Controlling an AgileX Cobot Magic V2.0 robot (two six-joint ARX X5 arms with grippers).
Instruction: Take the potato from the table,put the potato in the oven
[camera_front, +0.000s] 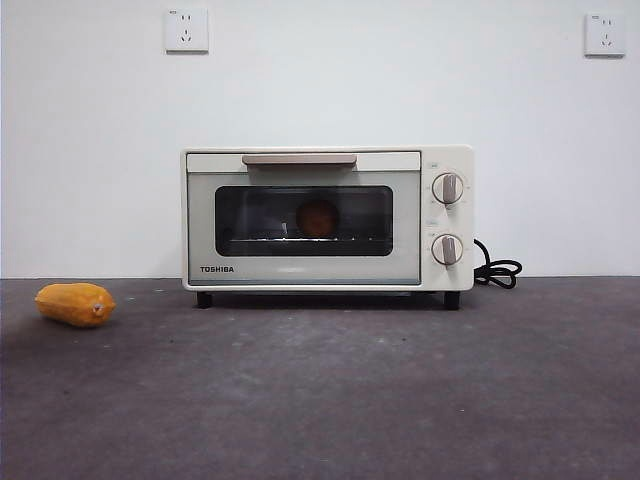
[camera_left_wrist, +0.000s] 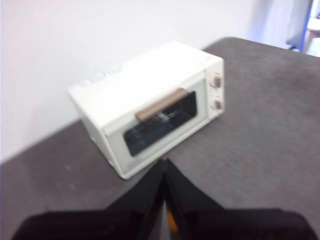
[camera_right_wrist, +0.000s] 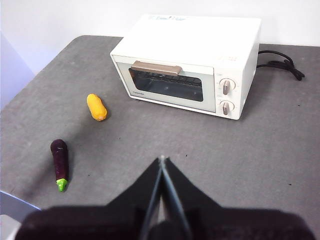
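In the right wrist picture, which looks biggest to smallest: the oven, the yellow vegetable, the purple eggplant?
1. The oven, by far.
2. and 3. The purple eggplant looks much longer than the yellow vegetable, but it lies nearer the camera, so I won't rank them.

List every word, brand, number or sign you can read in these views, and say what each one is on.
"TOSHIBA": lower left of the oven door, front view.
Markings around the two knobs: too small to read.
Label on the oven's top, in both wrist views: blurred, unreadable.
Wall sockets: no readable text.
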